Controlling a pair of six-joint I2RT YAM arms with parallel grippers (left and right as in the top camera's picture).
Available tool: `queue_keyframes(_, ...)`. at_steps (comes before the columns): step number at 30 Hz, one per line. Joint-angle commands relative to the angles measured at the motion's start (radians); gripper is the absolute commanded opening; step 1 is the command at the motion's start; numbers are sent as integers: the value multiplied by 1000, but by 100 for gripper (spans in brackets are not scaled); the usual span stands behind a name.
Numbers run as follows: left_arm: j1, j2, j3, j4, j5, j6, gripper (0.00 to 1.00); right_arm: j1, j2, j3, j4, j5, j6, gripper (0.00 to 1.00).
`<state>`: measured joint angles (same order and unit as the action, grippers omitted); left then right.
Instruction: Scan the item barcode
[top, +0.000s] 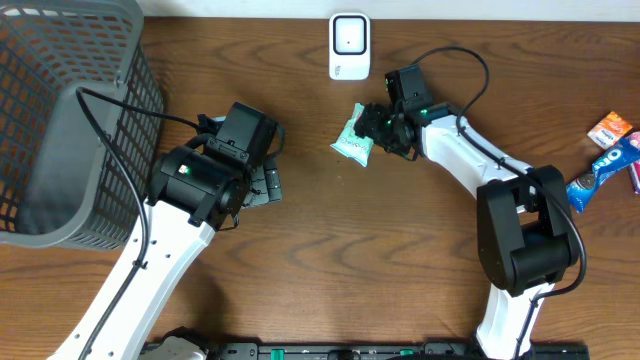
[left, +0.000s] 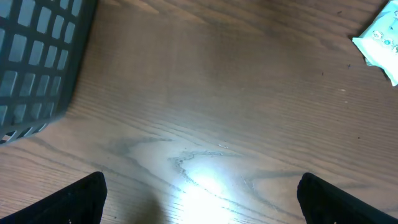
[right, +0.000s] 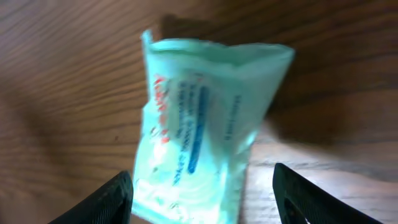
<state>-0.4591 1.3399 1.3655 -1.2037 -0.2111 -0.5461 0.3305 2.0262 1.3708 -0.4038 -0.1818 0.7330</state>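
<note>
Lying between the spread fingers of the right gripper (top: 375, 125), the mint packet (top: 353, 140) rests on the table (top: 330, 260), tilted, with its printed face toward the wrist camera. The jaws stand apart on either side of it and do not look pinched on it; I cannot tell whether the near finger brushes its edge. Just beyond the fingertips stands the white scanner (top: 349, 45). The packet probably sits this close so that it needs only a short lift and turn to show its barcode. No barcode can be made out on the blurred print, so the code may be on the hidden side. The left gripper (top: 262, 185) hangs over bare wood with its jaws wide apart and nothing between them. The basket (top: 130, 60) is off to its left and the packet far ahead to its right. It seems parked there to stay out of the working arm's way, near the basket where scanned goods would likely go. By count there are two arms, two grippers, one scanner, one basket and one mint packet. Well behind the right gripper, by the table's right edge, lie an orange pack (top: 610, 128) and a blue pack (top: 605, 165). A sliver of something purple beside them is cut off by the frame edge.
</note>
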Motion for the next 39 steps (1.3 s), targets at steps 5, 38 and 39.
queue_keyframes(5, 3, 6, -2, -3, -2, -2, 98, 2, 1, -58, 79, 64, 57, 65)
queue_keyframes(38, 3, 6, -2, -3, -2, -2, 98, -74, -73, -42, 463, -198, -42, 1)
queue_keyframes(39, 3, 6, -2, -3, -2, -2, 98, -78, -86, -42, 484, -198, -56, 1)
